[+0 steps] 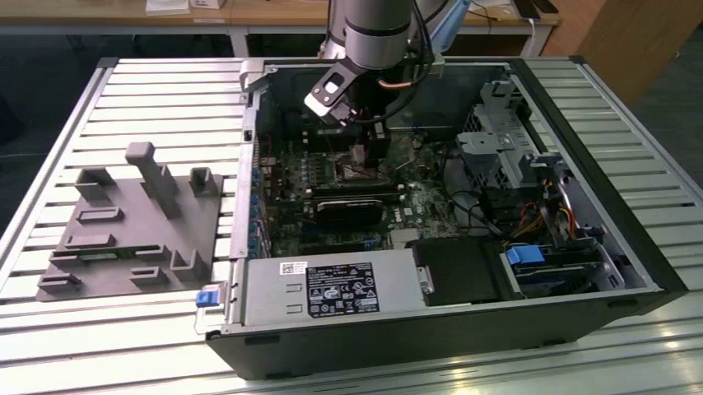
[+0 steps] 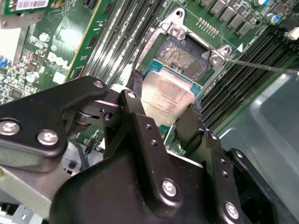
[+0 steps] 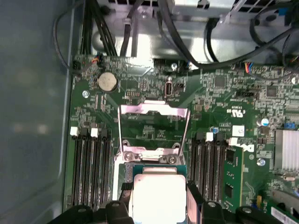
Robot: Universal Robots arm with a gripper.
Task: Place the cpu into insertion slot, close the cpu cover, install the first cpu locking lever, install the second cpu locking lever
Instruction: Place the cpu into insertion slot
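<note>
Second wrist view: my black tool [image 2: 166, 99] is clenched on the pale silver-grey square cpu [image 2: 163, 91], close over the brownish-gold insertion slot [image 2: 184, 58]. First wrist view: the silvery frame-plate cpu cover [image 3: 154, 108] stands raised. Placing step, I judge; seating needs square alignment.

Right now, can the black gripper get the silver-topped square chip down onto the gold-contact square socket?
Probably yes: the gripper holds the chip right by the socket, and the thin silvery frame cover stands swung up, leaving its contacts bare.
</note>
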